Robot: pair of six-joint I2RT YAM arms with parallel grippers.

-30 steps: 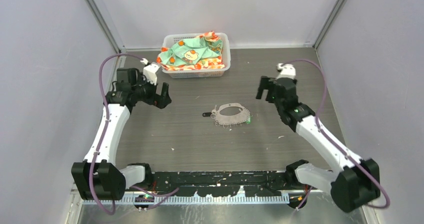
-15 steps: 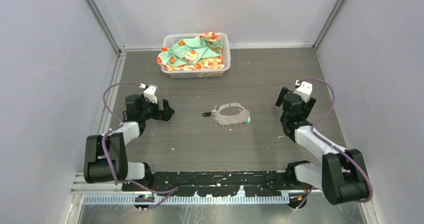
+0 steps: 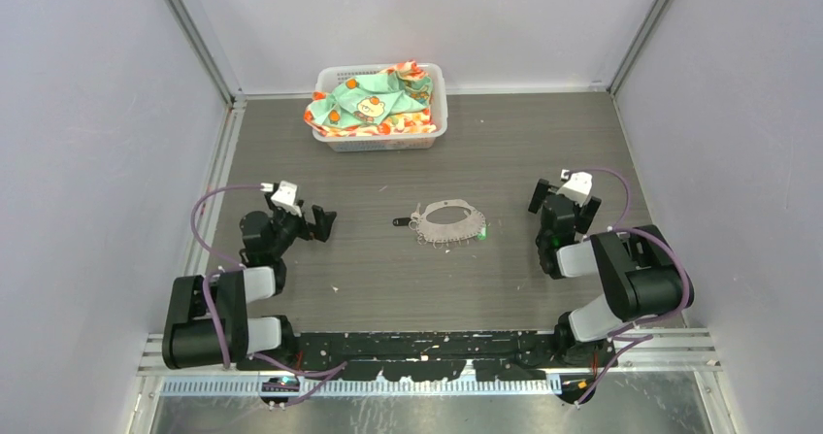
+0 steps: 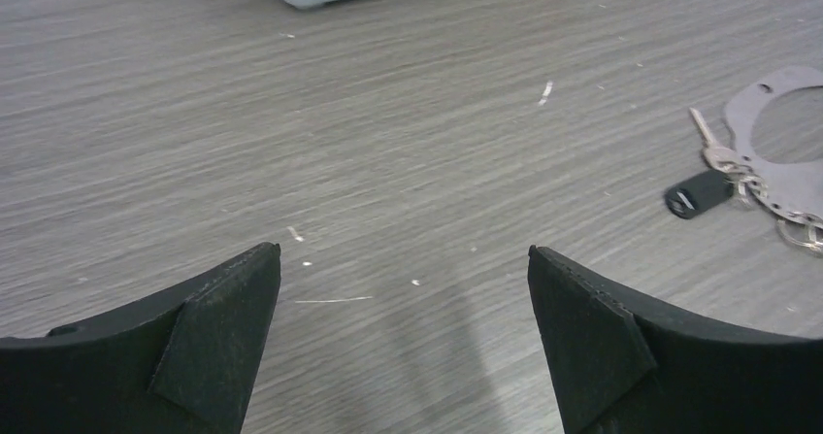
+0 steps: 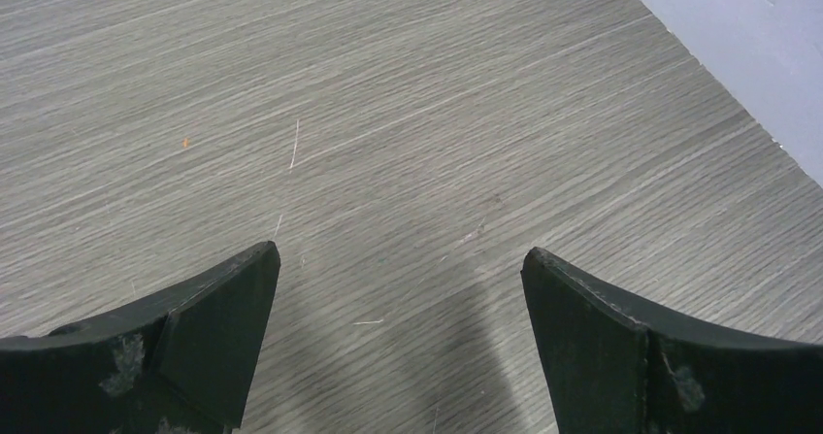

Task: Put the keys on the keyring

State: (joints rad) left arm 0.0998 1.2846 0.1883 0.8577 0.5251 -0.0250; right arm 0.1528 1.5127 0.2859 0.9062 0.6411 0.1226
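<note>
Counting the scene from the top view: two arms, two grippers, one keyring, two keys, one basket.

The keyring (image 3: 448, 222) lay flat mid-worktop (image 3: 388, 279), between the two arms, a thin silver-grey loop with a toothed lower edge. The black-headed key (image 3: 400, 222) sat at the loop's left edge, touching it. In the left wrist view its head lay against small chain links beside a bare metal blade, and I couldn't tell whether it was threaded on. The green-headed key (image 3: 484, 230) showed only as a green speck at the loop's right edge, too small to say more.

The left gripper (image 3: 312, 222) was low over the worktop, left of the keyring and well apart from it, jaws spread fully wide with nothing between them. Its wrist camera had the keyring at the right edge of the view.

The right gripper (image 3: 563, 201) was on the right side, also well apart from the loop, jaws at full spread and holding nothing – its wrist view showed only bare wood grain and a strip of wall.

One white basket (image 3: 378, 143) stood at the far edge, holding one bunched patterned cloth (image 3: 374, 104) in green and orange.
</note>
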